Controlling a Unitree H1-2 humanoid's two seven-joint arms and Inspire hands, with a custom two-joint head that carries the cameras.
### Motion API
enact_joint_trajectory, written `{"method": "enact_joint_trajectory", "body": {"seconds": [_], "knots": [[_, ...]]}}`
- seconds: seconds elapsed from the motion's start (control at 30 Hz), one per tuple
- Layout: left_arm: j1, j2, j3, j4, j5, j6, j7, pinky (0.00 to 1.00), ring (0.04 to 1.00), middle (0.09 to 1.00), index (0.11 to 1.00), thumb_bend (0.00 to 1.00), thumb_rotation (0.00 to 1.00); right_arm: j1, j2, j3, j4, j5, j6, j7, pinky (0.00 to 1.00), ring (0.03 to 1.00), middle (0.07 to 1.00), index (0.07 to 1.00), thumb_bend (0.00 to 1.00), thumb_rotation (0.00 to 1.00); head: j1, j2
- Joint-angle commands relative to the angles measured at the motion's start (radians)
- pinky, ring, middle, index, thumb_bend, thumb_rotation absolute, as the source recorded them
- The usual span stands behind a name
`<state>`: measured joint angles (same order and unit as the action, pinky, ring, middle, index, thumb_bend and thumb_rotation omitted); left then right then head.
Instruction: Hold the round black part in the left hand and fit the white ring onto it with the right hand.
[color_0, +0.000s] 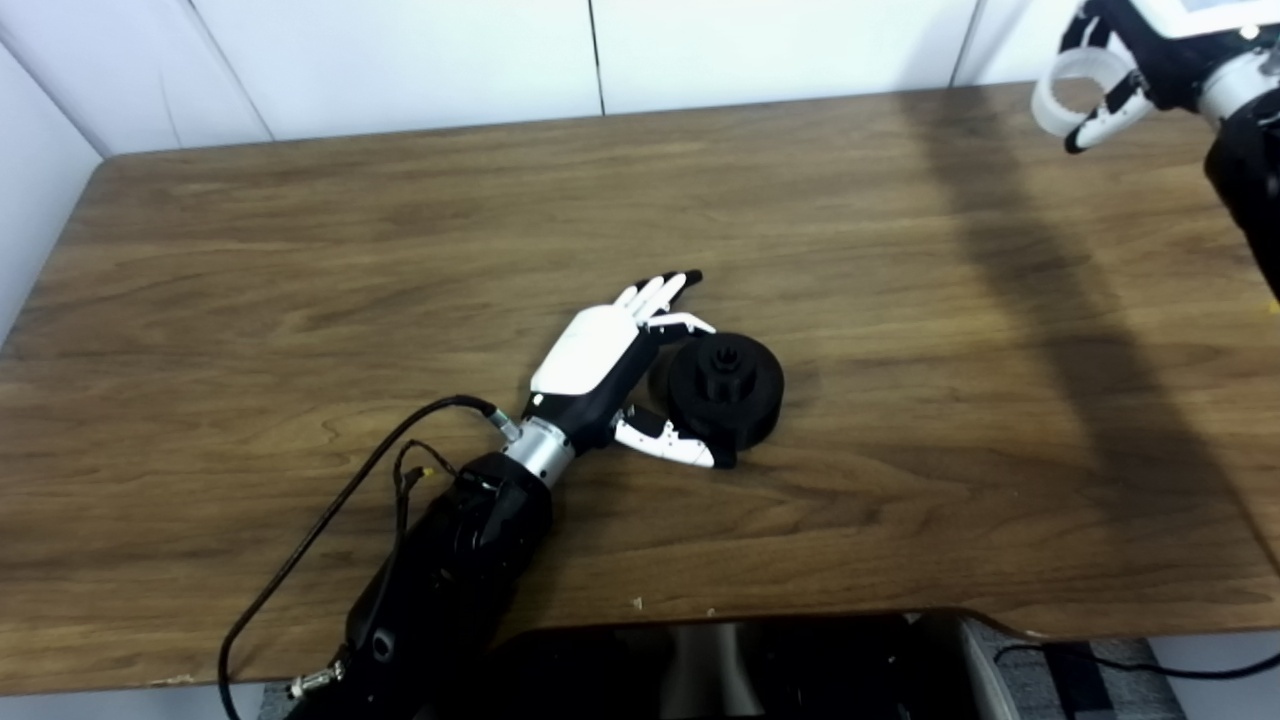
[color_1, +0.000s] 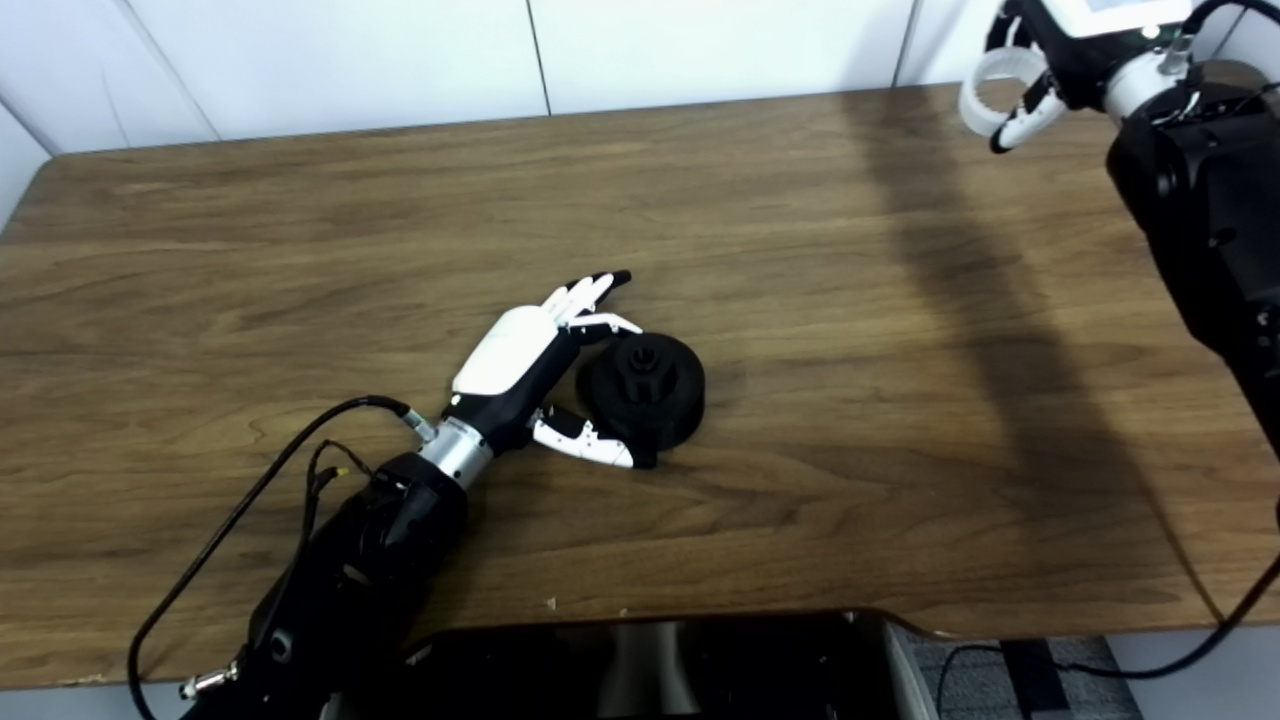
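Item, mid-counter: my left hand lies spread, fingers unclosed, cupping round black part; item, 1 o'clock far corner: right hand closed on white ring; I should grasp the part firmly before fitting.

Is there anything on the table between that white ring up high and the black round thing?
Nothing: only bare wooden table separates the white ring from the round black part, in both eye views.
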<state>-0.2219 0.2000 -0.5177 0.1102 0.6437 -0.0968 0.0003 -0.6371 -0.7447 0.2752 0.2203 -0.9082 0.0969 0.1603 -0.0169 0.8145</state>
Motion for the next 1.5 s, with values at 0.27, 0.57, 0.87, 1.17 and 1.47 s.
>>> {"method": "enact_joint_trajectory", "body": {"seconds": [0.27,0.57,0.87,1.17,1.47], "knots": [[0.027,0.000,-0.035,0.060,0.043,-0.004,-0.034,1.00,1.000,1.000,0.628,1.00,0.35,0.075,-0.005,-0.107,-0.225,0.021,0.003,-0.028,1.00,0.715,0.550,0.496,0.51,0.16,-0.008,0.002],[0.026,0.000,-0.040,0.062,0.052,-0.001,-0.035,1.00,1.000,1.000,0.628,1.00,0.37,0.189,0.028,-0.183,-0.405,0.015,0.039,0.012,1.00,0.735,0.570,0.496,0.51,0.16,-0.013,0.001],[0.024,-0.002,-0.040,0.062,0.052,0.004,-0.037,1.00,1.000,1.000,0.630,1.00,0.38,0.277,0.084,-0.231,-0.517,0.019,0.035,0.012,1.00,0.730,0.586,0.495,0.52,0.16,-0.015,0.002],[0.021,-0.003,-0.038,0.068,0.050,-0.006,-0.031,1.00,1.000,1.000,0.630,1.00,0.38,0.311,0.115,-0.236,-0.563,0.056,-0.025,-0.001,1.00,0.706,0.553,0.495,0.51,0.16,-0.017,0.005],[0.019,-0.007,-0.038,0.064,0.054,0.004,-0.038,1.00,1.000,1.000,0.634,1.00,0.38,0.333,0.148,-0.212,-0.645,0.048,-0.015,0.075,1.00,0.714,0.555,0.495,0.51,0.16,-0.015,0.006]]}}
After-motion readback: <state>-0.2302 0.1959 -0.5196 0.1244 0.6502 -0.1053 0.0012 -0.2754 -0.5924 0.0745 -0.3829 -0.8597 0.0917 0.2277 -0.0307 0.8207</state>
